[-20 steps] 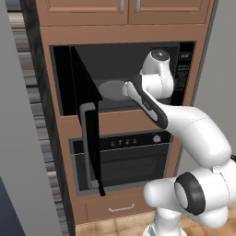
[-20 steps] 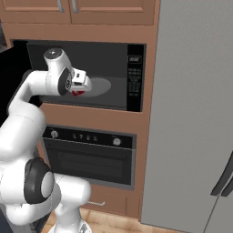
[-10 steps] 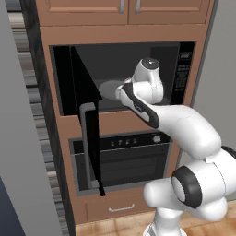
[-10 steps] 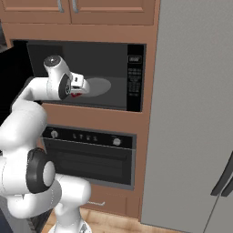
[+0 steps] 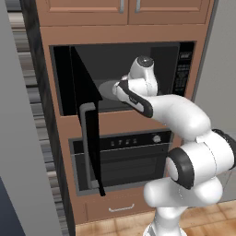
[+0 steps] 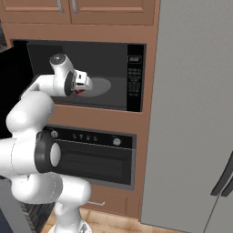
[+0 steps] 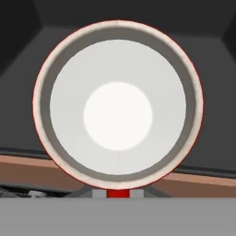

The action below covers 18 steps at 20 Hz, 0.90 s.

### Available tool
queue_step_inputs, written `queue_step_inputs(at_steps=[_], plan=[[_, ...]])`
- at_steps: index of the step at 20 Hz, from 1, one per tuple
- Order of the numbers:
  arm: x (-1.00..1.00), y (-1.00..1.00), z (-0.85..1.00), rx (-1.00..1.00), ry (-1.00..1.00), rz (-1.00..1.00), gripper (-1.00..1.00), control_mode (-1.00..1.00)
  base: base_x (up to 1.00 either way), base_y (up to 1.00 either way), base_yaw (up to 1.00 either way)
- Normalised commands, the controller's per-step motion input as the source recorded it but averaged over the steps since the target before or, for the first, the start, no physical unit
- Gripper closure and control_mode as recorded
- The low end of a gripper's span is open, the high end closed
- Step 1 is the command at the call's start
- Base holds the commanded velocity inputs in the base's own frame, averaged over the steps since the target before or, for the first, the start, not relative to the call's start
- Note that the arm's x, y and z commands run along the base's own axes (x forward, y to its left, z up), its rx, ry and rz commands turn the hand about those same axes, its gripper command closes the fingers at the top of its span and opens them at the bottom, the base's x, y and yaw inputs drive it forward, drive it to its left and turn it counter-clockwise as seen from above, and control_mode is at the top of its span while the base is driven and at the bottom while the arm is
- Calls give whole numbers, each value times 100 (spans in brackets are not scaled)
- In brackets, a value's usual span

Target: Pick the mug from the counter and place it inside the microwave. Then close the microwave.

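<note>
I have the mug [image 7: 118, 99] off the bench and clamped in the gripper [image 6: 81, 86], so the pick is done. In my hand view the mug's white inside faces me straight on, its red handle at 6 o'clock down by the fingertips, with the microwave's dark cavity behind it. From the right base view a sliver of red shows at the gripper, which sits at the front opening of the microwave [image 6: 132, 68], with the grey turntable [image 6: 98, 86] just past it at 3 o'clock. I judge the mug is at the threshold but not yet set down; I cannot tell whether it is over the turntable. The door [image 5: 87, 120] stands wide open, swung out at 9 o'clock of the cavity in the left base view. Left to do: lower and release the mug inside, back the arm out, then swing the door closed.
</note>
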Motion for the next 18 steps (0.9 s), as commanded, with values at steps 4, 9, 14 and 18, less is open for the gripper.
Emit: queue_step_inputs(at_steps=[4, 9, 14, 18], plan=[[32, 0, 0, 0, 0, 0, 100, -100, 0, 0, 0], [27, 0, 0, 0, 0, 0, 100, -100, 0, 0, 0], [28, 0, 0, 0, 3, 0, 100, -100, 0, 0, 0], [34, 0, -3, 0, 3, 0, 100, -100, 0, 0, 0]])
